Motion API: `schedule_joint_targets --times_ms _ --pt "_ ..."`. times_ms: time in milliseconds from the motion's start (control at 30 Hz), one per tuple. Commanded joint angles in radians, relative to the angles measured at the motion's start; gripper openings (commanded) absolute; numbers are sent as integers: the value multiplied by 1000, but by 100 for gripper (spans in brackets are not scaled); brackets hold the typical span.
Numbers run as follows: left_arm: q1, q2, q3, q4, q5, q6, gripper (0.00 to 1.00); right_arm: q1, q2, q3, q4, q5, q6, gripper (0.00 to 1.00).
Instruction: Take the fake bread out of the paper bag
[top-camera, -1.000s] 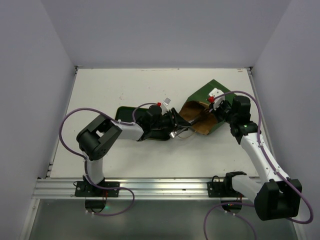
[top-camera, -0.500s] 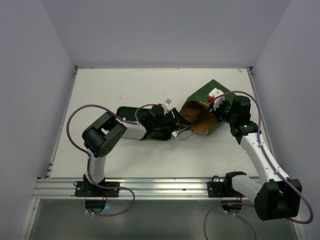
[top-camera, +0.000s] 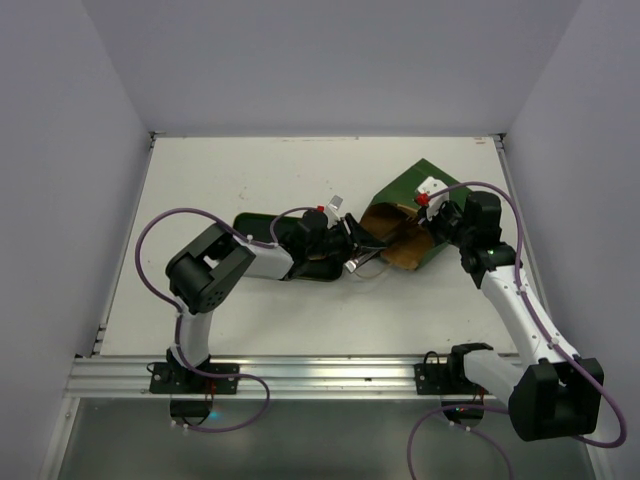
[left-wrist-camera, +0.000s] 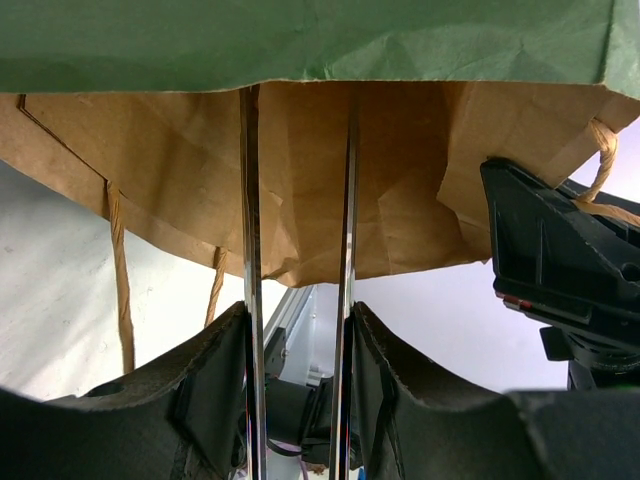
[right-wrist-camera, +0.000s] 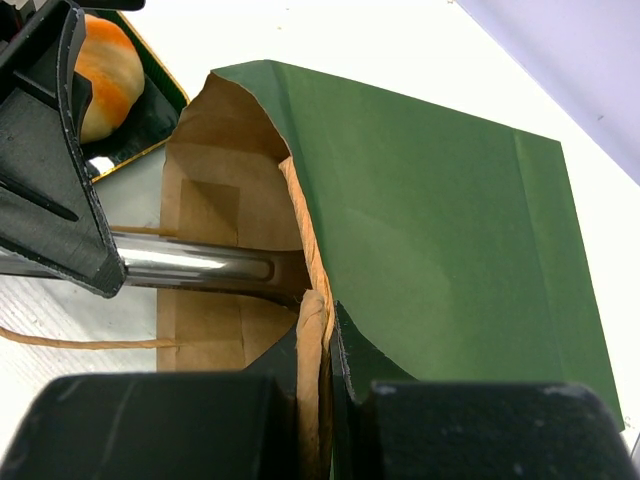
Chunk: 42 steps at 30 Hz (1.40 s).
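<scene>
The paper bag (top-camera: 415, 187) lies on its side, green outside, brown inside, its mouth facing left. My right gripper (top-camera: 432, 213) is shut on the bag's upper rim (right-wrist-camera: 318, 300). My left gripper (top-camera: 345, 243) is shut on the metal tongs (left-wrist-camera: 250, 200), whose two blades stand apart and reach into the bag's mouth (left-wrist-camera: 330, 170). The tongs (right-wrist-camera: 190, 262) also show in the right wrist view. One yellow-orange roll (right-wrist-camera: 108, 75) lies in the dark tray (right-wrist-camera: 165, 105). No bread shows inside the bag.
The dark tray (top-camera: 252, 225) sits left of the bag, mostly under my left arm. The bag's string handles (left-wrist-camera: 118, 270) trail on the white table (top-camera: 250, 170). Walls close the table on three sides.
My left gripper has barely moved with the tongs, keeping their tips in the bag's mouth. The right gripper and the bag have stayed put.
</scene>
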Motion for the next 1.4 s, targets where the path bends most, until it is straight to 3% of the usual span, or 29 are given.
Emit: schedule_joint_targets --times_ms 0,467,633,800,967,1367 --pt "-5 5 33 77 -13 -18 47 -2 -25 0 27 -40 3 2" --pt "-3 41 59 16 -12 -6 46 -2 -26 0 25 -44 5 2" --pt "-3 41 56 14 -2 4 36 -2 -28 0 23 -46 5 2" --pt "-3 30 46 23 10 19 14 -1 -31 2 22 -44 3 2" --pt "-3 -18 22 3 21 60 0 -1 -34 2 22 -40 3 2" --pt "-3 -163 -110 -12 45 171 0 -1 -34 -2 46 6 20 2"
